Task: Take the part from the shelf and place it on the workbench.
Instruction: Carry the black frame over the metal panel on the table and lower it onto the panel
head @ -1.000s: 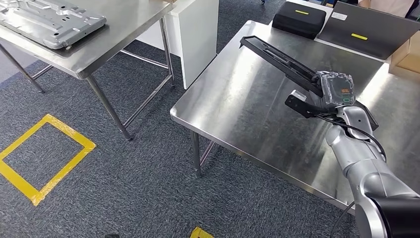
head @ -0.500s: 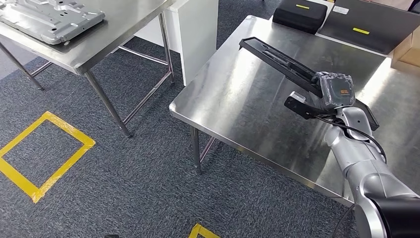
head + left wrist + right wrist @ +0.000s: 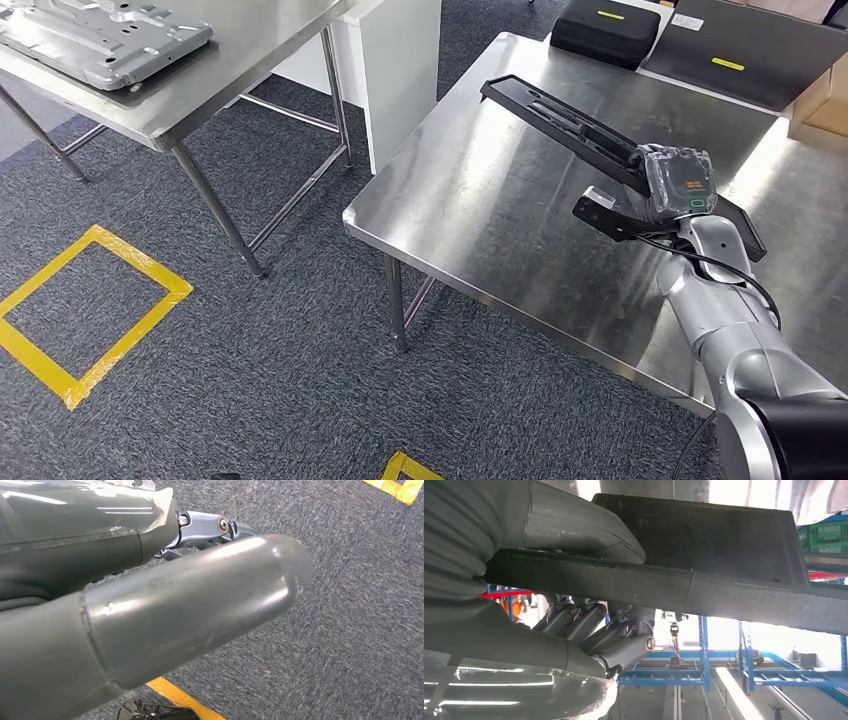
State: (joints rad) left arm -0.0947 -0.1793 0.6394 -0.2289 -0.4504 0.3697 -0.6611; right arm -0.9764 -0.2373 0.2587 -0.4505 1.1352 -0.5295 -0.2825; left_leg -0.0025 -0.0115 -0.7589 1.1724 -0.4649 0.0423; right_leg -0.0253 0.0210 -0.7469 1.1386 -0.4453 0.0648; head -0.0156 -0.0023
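The part is a long flat black frame lying slantwise over the steel workbench. My right hand grips it near its nearer end, and its far end points to the bench's back left corner. I cannot tell whether the part touches the bench top. In the right wrist view the part runs across the picture, with the thumb on one side of it and the fingers curled on the other. My left hand hangs over the grey carpet and holds nothing.
At the back of the workbench stand a black case, a dark flat panel and a cardboard box. A second steel table at the left carries a grey metal plate. A yellow taped square marks the floor.
The whole view shifted slightly a second ago. My right hand and the part have hardly moved; the grip is unchanged.
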